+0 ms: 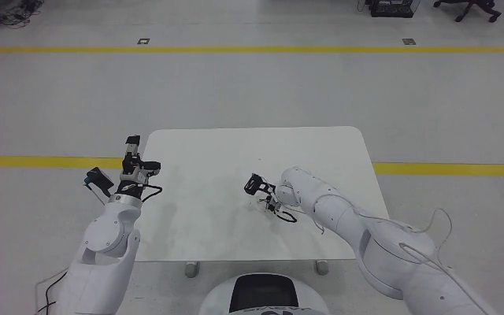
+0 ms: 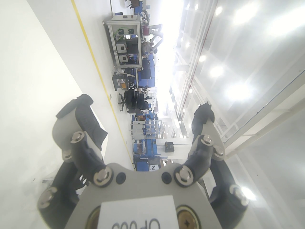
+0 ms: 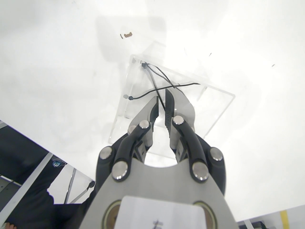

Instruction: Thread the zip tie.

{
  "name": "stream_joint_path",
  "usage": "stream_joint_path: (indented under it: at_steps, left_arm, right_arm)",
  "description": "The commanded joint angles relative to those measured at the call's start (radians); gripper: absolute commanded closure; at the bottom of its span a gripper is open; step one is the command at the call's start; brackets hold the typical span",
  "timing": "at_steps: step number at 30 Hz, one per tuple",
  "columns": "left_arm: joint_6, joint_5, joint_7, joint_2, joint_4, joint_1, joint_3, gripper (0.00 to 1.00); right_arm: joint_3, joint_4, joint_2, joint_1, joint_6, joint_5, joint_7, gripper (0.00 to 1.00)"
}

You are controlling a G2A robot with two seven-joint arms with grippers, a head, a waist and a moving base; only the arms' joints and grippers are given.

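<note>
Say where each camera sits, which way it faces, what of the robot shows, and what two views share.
Top view: above the arms, looking down at the white table; shows the left arm and right arm.
Left wrist view: on that wrist, facing the hall and ceiling lights; shows the left gripper, fingers open.
Right wrist view: on that wrist, looking down at a clear plate; shows the right gripper, a zip tie between its fingers.
Shared: top and right wrist views both show the table.
</note>
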Motion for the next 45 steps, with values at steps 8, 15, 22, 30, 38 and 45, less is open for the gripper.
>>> stream_joint_path:
  at_steps: [8,15,22,30,38,45]
  left_arm:
    - [0.0,0.0,0.0,0.0,0.0,0.0,0.0,0.0]
    - [0.0,0.0,0.0,0.0,0.0,0.0,0.0,0.0]
    - [0.0,0.0,0.0,0.0,0.0,0.0,0.0,0.0]
    - [0.0,0.0,0.0,0.0,0.0,0.0,0.0,0.0]
    - [0.0,0.0,0.0,0.0,0.0,0.0,0.0,0.0]
    - [0.0,0.0,0.0,0.0,0.0,0.0,0.0,0.0]
  right_arm:
    - [0.0,-0.011,0.003,0.007,0.0,-0.016,0.007,1.0]
    - [0.0,-0.053,0.026,0.013,0.0,-0.026,0.031,1.0]
    - [0.0,-0.1,0.059,0.02,0.0,-0.015,0.026,1.0]
    - [0.0,-0.181,0.124,0.022,0.0,0.036,-0.055,1.0]
    - [0.0,-0.313,0.225,0.011,0.0,0.081,-0.137,1.0]
    - [0.0,-0.427,0.325,-0.001,0.0,0.154,-0.252,1.0]
